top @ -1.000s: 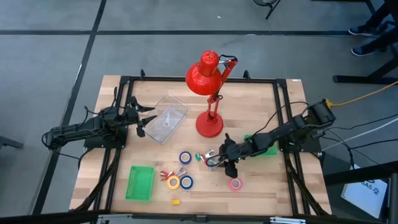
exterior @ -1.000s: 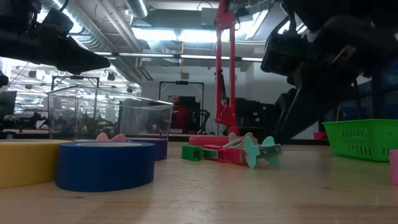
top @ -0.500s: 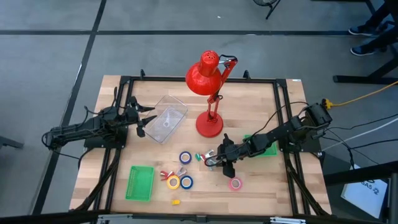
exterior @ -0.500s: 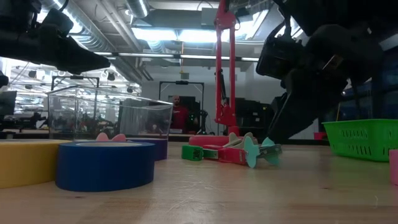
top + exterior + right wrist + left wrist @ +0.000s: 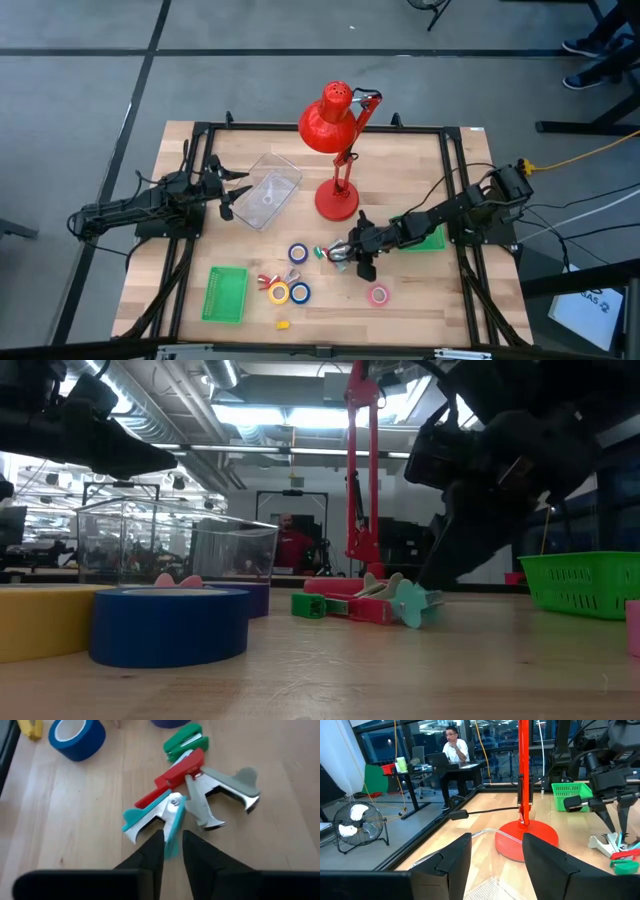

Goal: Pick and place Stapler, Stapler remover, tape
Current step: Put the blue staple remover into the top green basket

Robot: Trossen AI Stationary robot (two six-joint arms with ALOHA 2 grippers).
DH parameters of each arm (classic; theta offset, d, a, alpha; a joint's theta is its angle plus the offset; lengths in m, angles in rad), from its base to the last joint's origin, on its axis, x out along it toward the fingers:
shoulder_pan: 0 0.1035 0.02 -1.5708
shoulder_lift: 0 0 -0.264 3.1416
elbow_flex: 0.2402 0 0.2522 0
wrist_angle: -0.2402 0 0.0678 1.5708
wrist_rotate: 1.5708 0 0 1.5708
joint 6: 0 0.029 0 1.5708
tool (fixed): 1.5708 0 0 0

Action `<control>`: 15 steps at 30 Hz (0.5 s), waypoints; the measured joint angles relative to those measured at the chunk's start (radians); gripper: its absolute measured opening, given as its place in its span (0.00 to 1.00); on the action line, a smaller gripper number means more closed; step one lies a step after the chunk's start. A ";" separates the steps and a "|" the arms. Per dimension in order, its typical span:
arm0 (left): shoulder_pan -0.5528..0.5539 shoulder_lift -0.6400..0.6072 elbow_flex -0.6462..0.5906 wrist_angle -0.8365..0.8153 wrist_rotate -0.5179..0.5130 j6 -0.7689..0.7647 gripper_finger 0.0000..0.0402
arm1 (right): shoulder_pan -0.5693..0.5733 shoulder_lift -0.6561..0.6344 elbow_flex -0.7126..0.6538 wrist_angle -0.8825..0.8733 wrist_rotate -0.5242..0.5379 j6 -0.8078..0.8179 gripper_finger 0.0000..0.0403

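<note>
**Right gripper closes on the teal remover**

While the left gripper (image 5: pixel 228 192) waits open by the clear box (image 5: pixel 268 190), the right gripper (image 5: pixel 170 842) pinches the teal staple remover (image 5: pixel 152 816) by its handle, its long axis running leftward toward the blue tape roll (image 5: pixel 77 735).

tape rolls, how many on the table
4. Blue left of the remover pile, yellow and blue side by side near the front, pink front right.
</note>
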 joint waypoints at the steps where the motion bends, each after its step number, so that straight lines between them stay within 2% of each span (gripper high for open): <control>1: 0.000 0.000 0.000 0.000 0.000 0.000 0.43 | 0.000 0.000 0.000 -0.002 0.000 0.000 0.16; 10: 0.000 0.000 0.000 0.000 0.000 0.000 0.43 | -0.006 0.014 0.002 -0.002 -0.001 -0.052 0.13; 15: 0.000 0.000 0.000 0.000 0.000 0.000 0.44 | -0.021 0.016 0.000 0.017 -0.008 -0.060 0.06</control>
